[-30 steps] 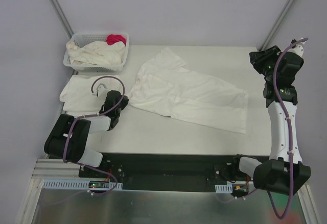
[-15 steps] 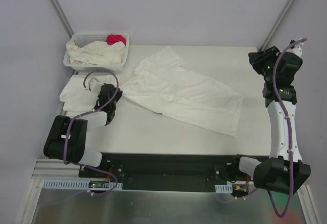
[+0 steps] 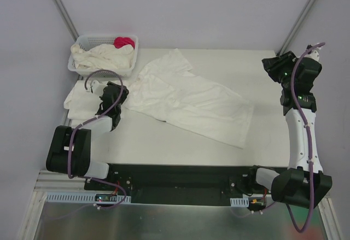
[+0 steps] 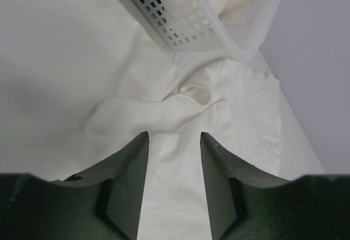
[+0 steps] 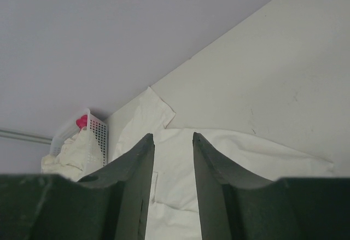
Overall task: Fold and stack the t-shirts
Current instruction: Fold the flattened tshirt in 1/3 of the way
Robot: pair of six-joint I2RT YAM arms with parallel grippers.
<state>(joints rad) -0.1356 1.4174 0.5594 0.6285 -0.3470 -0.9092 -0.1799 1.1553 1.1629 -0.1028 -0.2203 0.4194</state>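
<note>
One white t-shirt (image 3: 188, 100) lies half-spread, slanting across the middle of the table. Its left edge is bunched (image 4: 164, 114) against a folded white t-shirt (image 3: 81, 99) at the left. My left gripper (image 3: 116, 93) hovers low over that bunched edge. It (image 4: 174, 136) is open, with cloth under the fingers and none pinched between them. My right gripper (image 3: 272, 65) hangs raised at the far right, apart from the shirt. It (image 5: 172, 136) is open and empty, and the spread t-shirt (image 5: 229, 152) shows beyond it. More white t-shirts (image 3: 98, 57) fill the basket.
A white lattice basket (image 3: 129, 59) stands at the back left corner, right beside the folded shirt, and a pink-red cloth (image 3: 124, 41) lies in it. In the left wrist view the basket's wall (image 4: 180, 16) is close ahead of the fingers. Grey walls stand behind and on both sides.
My left gripper moved left and back, dragging the shirt's left edge toward the folded shirt, then opened and let go. The whole shirt shifted left. The right gripper widened slightly.
</note>
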